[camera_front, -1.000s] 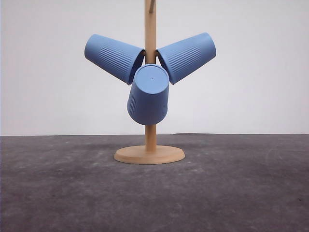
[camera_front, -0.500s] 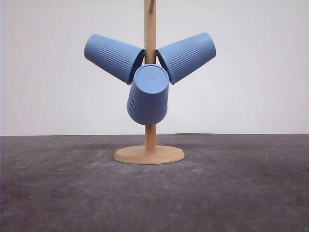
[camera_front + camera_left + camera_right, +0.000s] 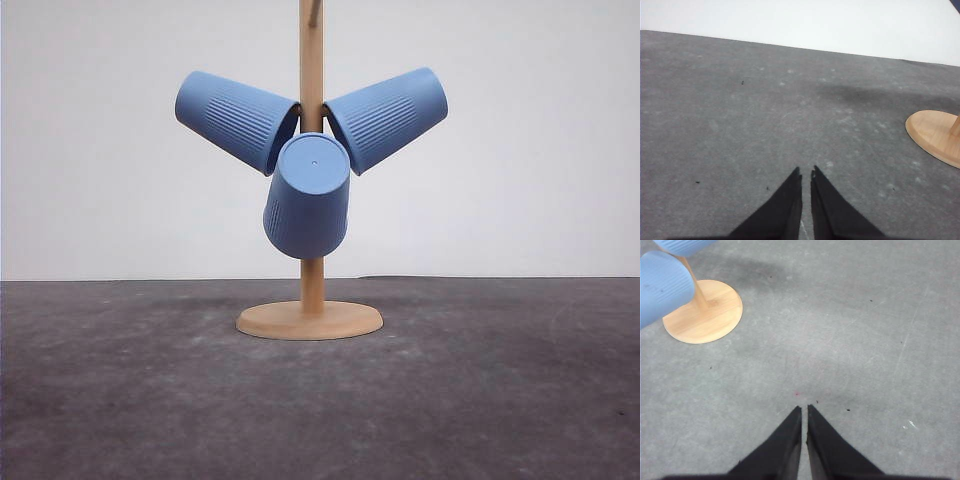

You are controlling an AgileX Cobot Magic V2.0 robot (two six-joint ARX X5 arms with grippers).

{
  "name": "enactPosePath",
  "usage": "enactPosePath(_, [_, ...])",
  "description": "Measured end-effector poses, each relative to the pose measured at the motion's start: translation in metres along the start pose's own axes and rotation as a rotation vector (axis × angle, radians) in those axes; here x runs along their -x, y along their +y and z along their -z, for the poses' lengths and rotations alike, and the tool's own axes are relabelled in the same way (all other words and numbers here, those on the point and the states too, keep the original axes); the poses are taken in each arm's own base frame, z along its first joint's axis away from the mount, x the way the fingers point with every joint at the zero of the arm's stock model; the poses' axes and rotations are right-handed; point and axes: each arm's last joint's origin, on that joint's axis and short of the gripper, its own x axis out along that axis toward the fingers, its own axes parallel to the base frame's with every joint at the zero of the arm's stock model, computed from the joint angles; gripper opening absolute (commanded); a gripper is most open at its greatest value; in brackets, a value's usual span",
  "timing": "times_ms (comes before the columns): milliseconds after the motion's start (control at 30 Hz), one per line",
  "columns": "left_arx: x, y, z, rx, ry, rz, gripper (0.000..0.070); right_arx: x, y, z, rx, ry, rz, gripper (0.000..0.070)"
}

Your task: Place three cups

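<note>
Three blue cups hang on one wooden stand [image 3: 311, 280], which rests on the grey table [image 3: 500, 400] toward its far edge, about midway between the left and right edges. The left cup [image 3: 235, 120] slants up and out to the left, the right cup [image 3: 388, 118] slants up and out to the right, and the middle cup [image 3: 309, 197] hangs in front of the post with its flat base turned toward the front camera. All three mouths meet at the post; the pegs inside them are hidden. The stand's round base [image 3: 309, 320] sits flat on the table, and one bare peg [image 3: 314, 13] shows near the post's top.

The table around the stand carries only small dark specks. A plain white wall [image 3: 540, 150] rises behind the far edge.

The left gripper [image 3: 806, 172] hovers over bare table with its fingers pressed nearly together, the stand's base off to one side. The right gripper [image 3: 804, 408] likewise has its fingers almost touching, gripping nothing, with the base and two cups nearby.

Compared with a second ago, the cups and stand sit exactly as they did.
</note>
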Motion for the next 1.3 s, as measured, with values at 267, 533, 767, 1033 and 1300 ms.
enactPosePath(267, [0.0,0.0,0.0,0.002,0.0,0.0,0.0012,0.0,0.0,0.0,0.0,0.0,0.0,0.0017])
enactPosePath(533, [0.0,0.0,0.0,0.002,0.0,0.0,0.0012,0.0,0.0,0.0,0.0,-0.001,0.0,0.0017])
enactPosePath(767, [0.0,0.0,0.0,0.002,0.0,0.0,0.0012,-0.001,-0.012,0.011,-0.004,-0.282,0.043,0.0017])
enactPosePath(1033, [0.0,0.0,0.0,0.002,0.0,0.0,0.0012,-0.055,-0.02,0.099,0.056,-0.658,0.074,0.0017])
enactPosePath(1300, [0.0,0.0,0.0,0.002,0.0,0.0,0.0012,-0.105,-0.021,0.169,0.058,-0.6,0.084,0.0017])
